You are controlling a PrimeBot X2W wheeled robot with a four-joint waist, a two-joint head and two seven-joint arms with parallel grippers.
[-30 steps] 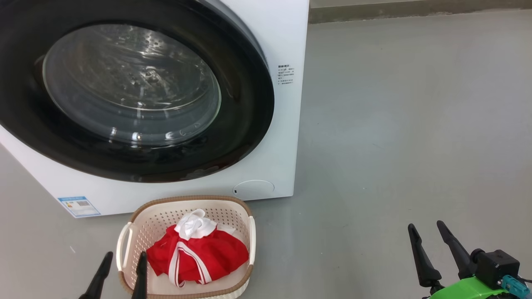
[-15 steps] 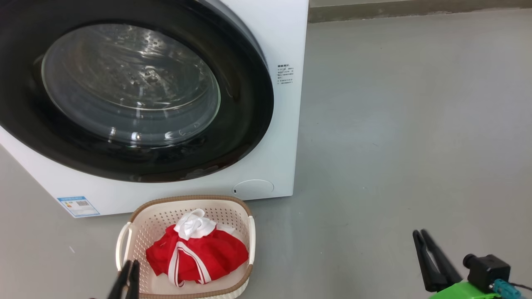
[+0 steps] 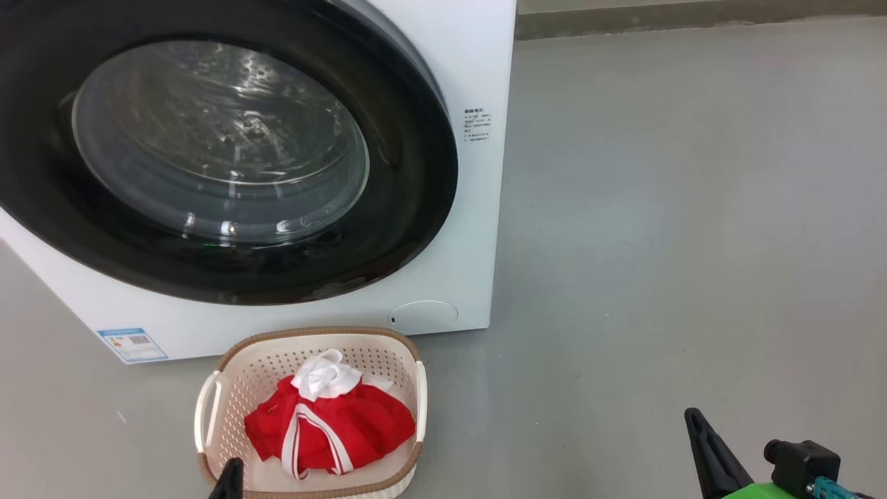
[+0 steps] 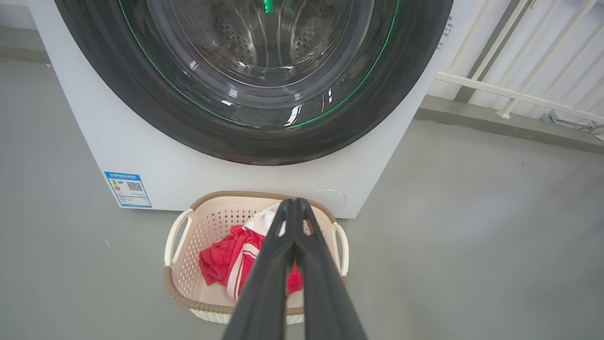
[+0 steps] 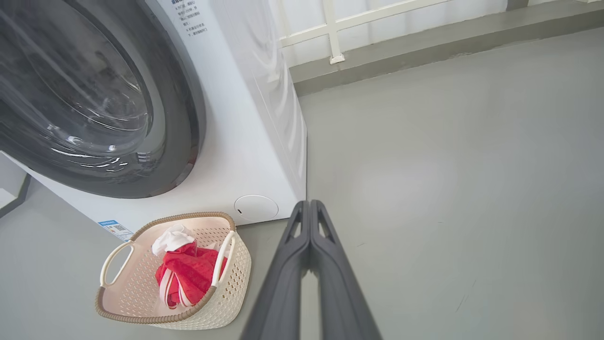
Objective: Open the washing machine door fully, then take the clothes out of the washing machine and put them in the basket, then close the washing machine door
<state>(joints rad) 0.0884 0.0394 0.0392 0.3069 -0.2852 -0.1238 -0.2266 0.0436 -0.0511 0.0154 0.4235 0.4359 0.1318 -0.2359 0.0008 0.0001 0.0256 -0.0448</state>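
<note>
Broad grey floor (image 3: 658,208) right of basket (image 3: 315,330)

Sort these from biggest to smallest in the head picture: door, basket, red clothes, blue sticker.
1. door
2. basket
3. red clothes
4. blue sticker
The basket sits nearer the camera, yet the door plainly looks bigger.

Upper left: door (image 3: 215,152) closed on washer (image 3: 478,55). Bottom, left of centre: basket (image 3: 312,331) holding clothes (image 3: 360,423), left gripper (image 3: 231,479) tip beside. Lower right: right gripper (image 3: 695,418), fingers together.
</note>
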